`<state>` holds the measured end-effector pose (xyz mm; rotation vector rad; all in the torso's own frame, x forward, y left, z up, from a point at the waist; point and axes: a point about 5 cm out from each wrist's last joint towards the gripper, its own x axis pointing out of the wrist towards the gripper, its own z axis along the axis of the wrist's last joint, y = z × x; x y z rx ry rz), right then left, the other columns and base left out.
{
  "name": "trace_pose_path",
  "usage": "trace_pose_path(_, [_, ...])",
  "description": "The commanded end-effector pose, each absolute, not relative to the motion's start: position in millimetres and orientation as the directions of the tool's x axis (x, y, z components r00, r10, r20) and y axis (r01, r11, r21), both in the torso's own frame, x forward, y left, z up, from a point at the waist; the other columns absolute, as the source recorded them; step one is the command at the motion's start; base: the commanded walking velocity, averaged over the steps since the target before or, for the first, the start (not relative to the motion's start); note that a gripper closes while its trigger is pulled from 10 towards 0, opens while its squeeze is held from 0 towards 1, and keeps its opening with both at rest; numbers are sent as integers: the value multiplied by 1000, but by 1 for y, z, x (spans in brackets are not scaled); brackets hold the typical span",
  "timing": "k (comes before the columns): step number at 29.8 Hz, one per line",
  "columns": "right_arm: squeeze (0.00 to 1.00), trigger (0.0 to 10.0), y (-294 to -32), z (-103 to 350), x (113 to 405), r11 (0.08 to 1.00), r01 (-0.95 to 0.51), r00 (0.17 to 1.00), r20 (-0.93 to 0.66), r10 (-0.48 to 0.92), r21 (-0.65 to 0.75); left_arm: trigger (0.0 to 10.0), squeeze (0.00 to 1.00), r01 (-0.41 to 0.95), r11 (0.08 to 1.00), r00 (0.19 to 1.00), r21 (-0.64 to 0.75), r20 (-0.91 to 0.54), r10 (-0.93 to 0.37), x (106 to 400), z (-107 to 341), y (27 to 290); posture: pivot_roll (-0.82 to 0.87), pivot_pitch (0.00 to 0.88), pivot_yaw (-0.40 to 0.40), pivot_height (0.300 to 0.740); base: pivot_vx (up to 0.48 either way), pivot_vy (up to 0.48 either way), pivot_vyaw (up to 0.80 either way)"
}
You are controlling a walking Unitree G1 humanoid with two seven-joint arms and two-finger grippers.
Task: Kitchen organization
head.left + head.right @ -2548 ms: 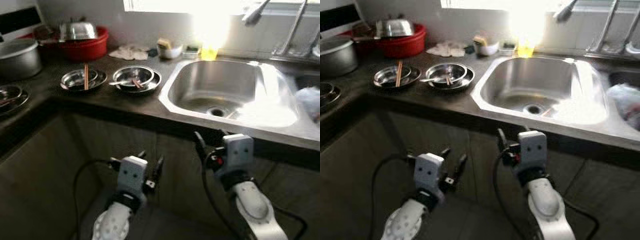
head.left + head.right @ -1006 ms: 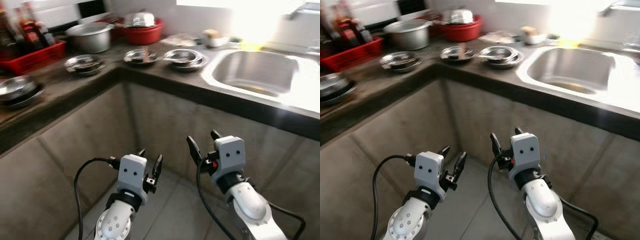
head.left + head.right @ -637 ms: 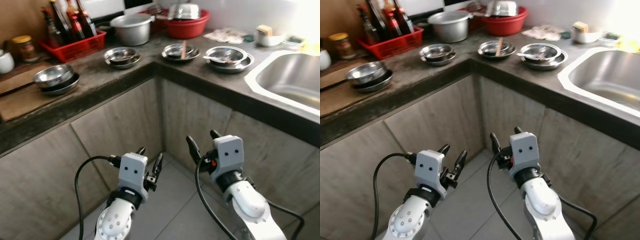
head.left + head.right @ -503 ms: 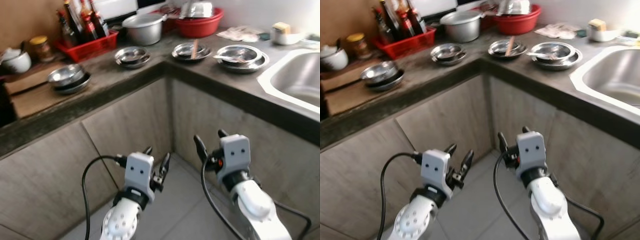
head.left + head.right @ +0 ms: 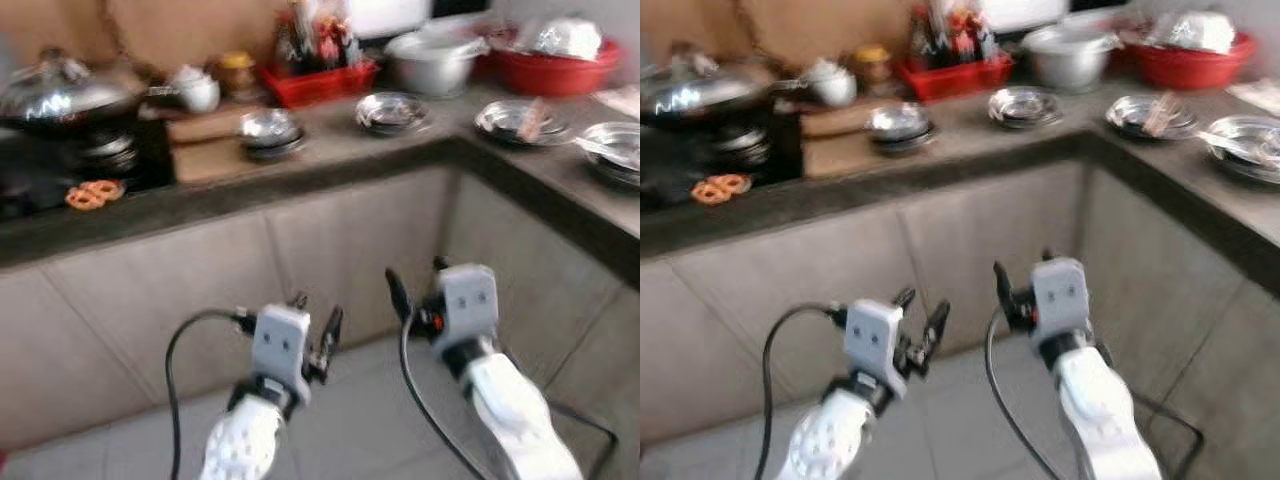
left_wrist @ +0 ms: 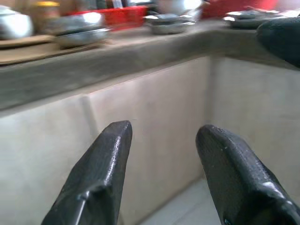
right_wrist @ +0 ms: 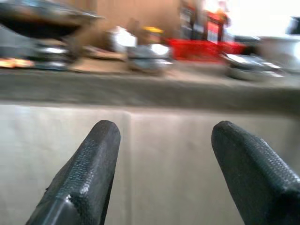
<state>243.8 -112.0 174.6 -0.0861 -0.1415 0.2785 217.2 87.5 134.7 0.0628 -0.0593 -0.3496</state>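
While both grippers are held in front of the counter (image 5: 330, 165), its steel dishes sit well apart from them.
The left gripper (image 5: 315, 335) and right gripper (image 5: 415, 290) have jaws spread wide, holding nothing. Bowls (image 5: 268, 130) and plates (image 5: 392, 112) line the top beside a red crate (image 5: 318, 80) of bottles; their labels are too blurred to read.

Head stereo pair looks down at the corner counter (image 5: 330, 165); both wrist cameras face its front.
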Motion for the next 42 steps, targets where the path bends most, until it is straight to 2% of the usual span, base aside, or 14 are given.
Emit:
trace_pose_path(1, [0,10000,-117,175,244,962,-251,956,130,264,-105,10000,0,360,931,930,65,56,-364,215,137,82,78,23,10,740,251,0,0])
trace_pose_path(27, [0,10000,-114,172,247,957,-269,953,115,281,-109,10000,0,366,929,927,53,61,-369,216,137,79,76,27,-2,740,279,0,0])
trace_pose_path(36, [0,10000,-110,174,251,944,-299,942,112,315,-140,10000,0,362,930,928,57,69,-366,218,138,80,81,27,-7,740,282,0,768])
trace_pose_path(42, [0,10000,-112,175,254,952,-274,949,121,291,-136,10000,0,360,931,929,56,67,-363,217,138,80,77,31,0,740,284,0,0])
